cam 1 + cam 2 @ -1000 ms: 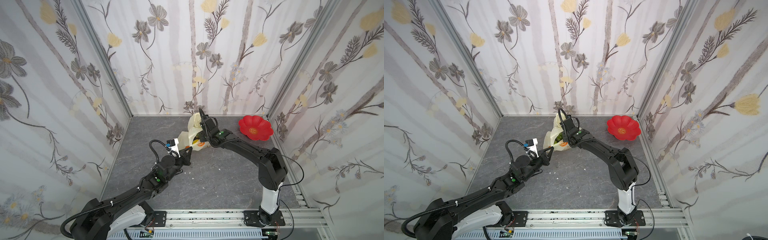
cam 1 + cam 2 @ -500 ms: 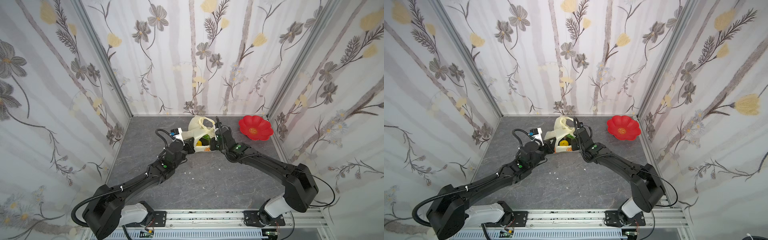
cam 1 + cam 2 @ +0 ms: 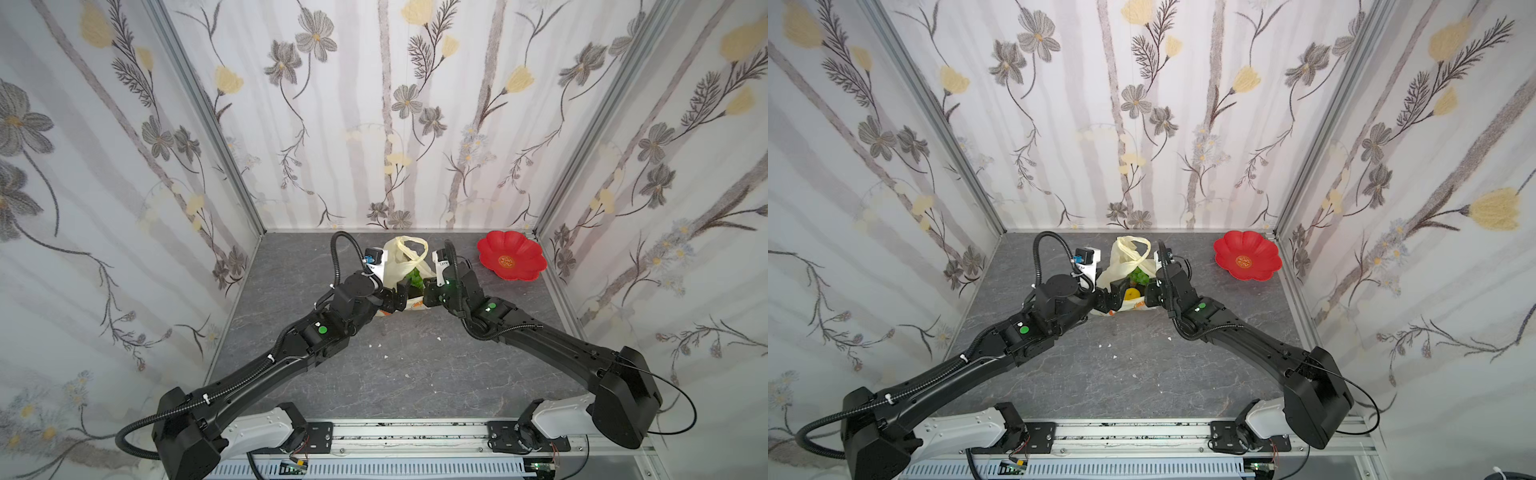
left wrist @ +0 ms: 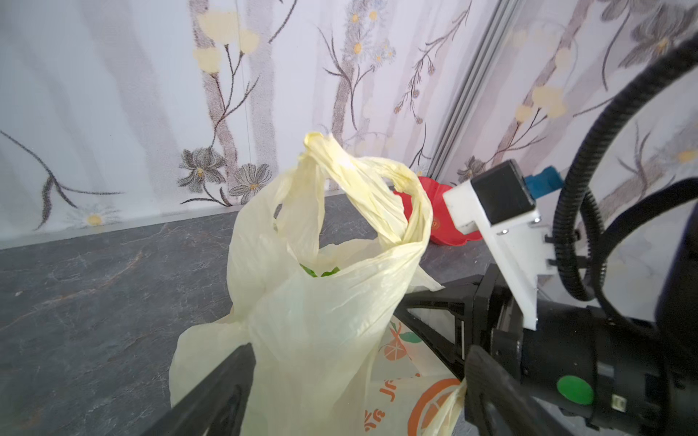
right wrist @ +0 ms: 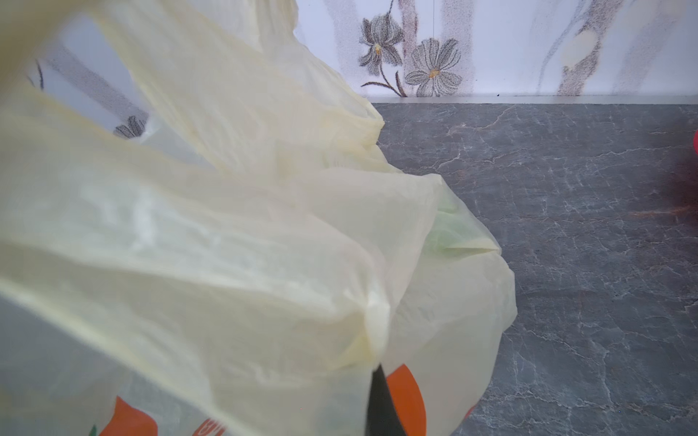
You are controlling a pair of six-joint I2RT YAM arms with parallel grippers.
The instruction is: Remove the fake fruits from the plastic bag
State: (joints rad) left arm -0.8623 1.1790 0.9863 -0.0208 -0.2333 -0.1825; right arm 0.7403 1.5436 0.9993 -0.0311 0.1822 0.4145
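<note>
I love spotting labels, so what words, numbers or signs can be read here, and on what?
No text reads clearly.
plastic bag: orange lettering low on its side, creased and cut off, unreadable.
red plate: gold emblem at its centre, too small to read.
white camera bracket: tiny dark marks, too small to read.
</note>
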